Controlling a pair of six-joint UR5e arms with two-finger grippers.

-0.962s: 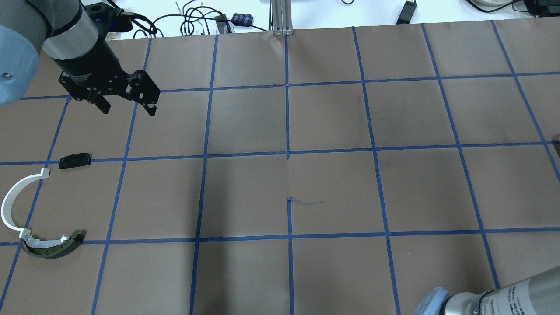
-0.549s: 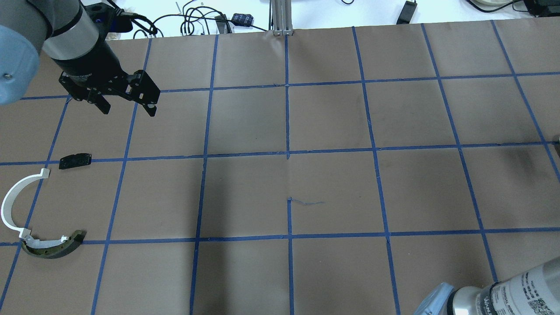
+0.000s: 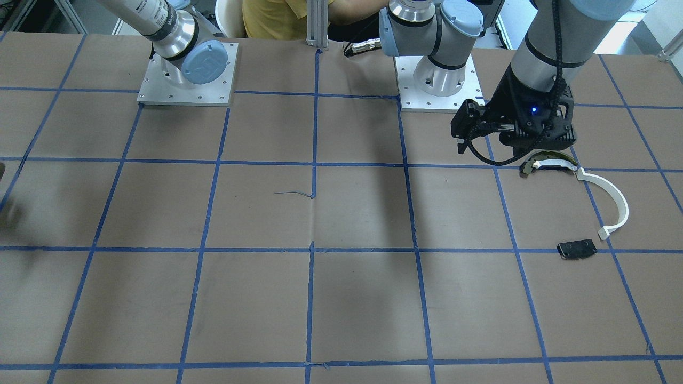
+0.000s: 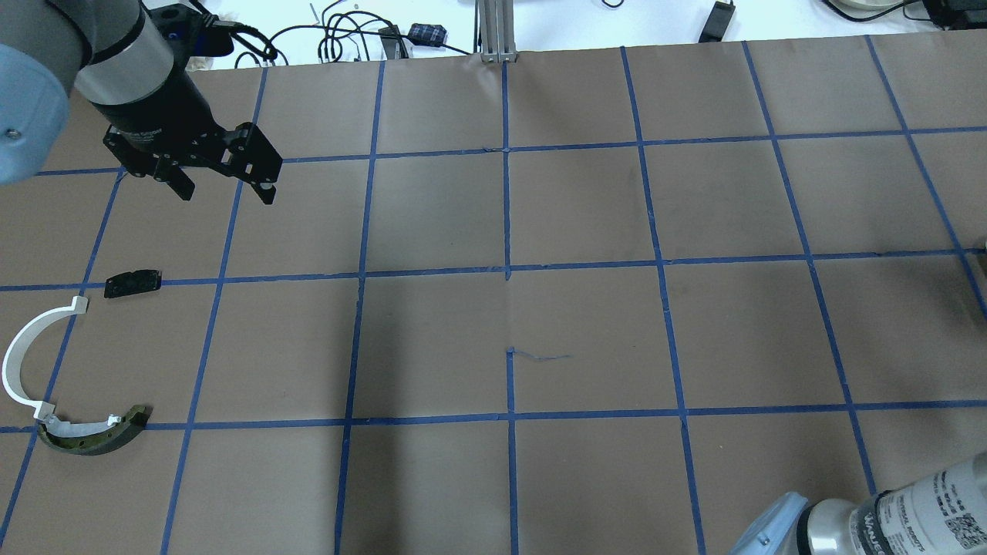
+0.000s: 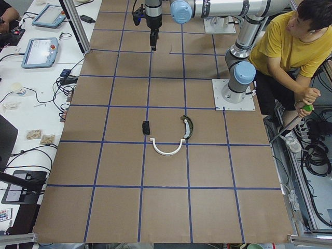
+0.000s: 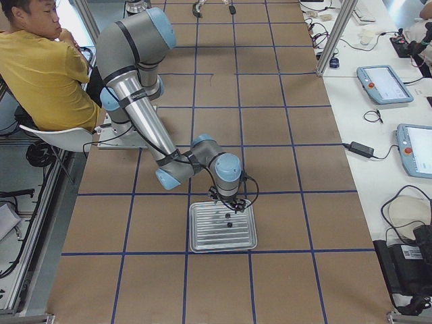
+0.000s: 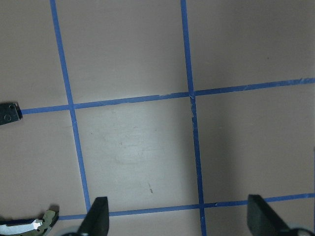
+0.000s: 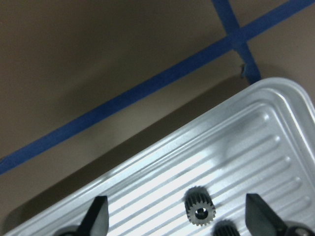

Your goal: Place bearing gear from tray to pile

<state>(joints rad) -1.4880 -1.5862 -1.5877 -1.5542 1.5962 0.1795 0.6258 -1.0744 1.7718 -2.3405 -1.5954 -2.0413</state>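
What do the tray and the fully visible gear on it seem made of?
Tray: likely bare metal, aluminium or steel, by its silvery ribbed sheen. Gear: dark toothed part with a shiny bore, probably metal, though plastic is possible.

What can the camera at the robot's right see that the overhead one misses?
Only the right-side view shows the metal tray, small dark gears on it, the right gripper above them, and a seated person. Both show the white strip, the dark curved piece and the black plate. Both show the taped brown table.
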